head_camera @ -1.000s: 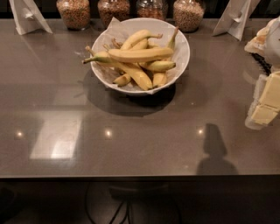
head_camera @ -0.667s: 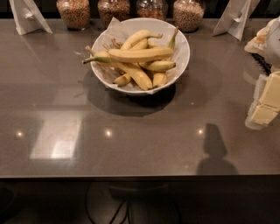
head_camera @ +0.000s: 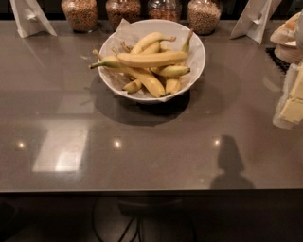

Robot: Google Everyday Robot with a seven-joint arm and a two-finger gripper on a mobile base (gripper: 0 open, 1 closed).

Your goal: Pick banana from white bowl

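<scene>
At twelve o'clock on the glossy grey-brown stone countertop (head_camera: 151,156): round white ceramic bowl (head_camera: 200,54), paper-lined, heaped with ripe yellow bananas (head_camera: 151,59), one lying crosswise on top. Behind, four glass jars of grain (head_camera: 79,13). At three o'clock, cream-coloured gripper (head_camera: 292,99), probably cropped by the edge, well apart from the bowl; fully open.

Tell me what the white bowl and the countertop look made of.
White bowl: likely glazed ceramic, smooth and opaque with a soft sheen. Countertop: polished grey stone or laminate, hard to say which; it mirrors bright lights. The tool is at the right edge, apart from the bowl.
</scene>
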